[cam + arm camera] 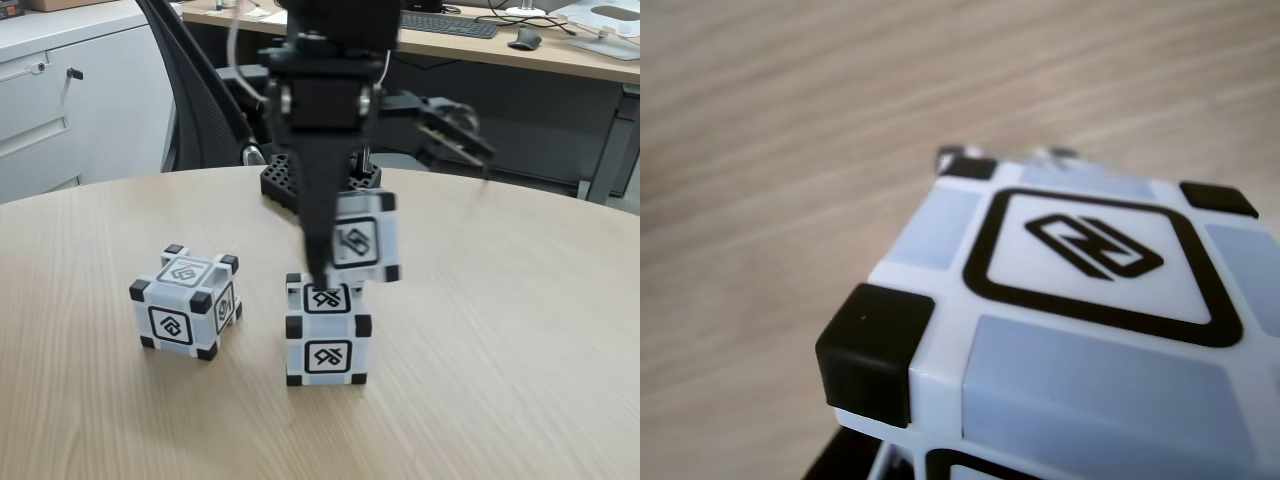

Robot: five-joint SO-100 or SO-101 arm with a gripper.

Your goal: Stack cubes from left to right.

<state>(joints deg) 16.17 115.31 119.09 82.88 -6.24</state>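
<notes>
The round wooden table (520, 330) carried everything. Above it the arm's gripper (335, 262) clasped one cube (362, 238), raised and tilted just over the middle cube (328, 345). The third cube (187, 301) sat well apart, left of the middle cube in the fixed view.

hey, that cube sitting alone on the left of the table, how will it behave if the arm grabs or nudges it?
The lone cube looks like rigid plastic, so it probably won't flex between the fingers. Its flat faces suggest it slides rather than rolls on the table. The surfaces look smooth, so it may slip in a light grip.
</notes>
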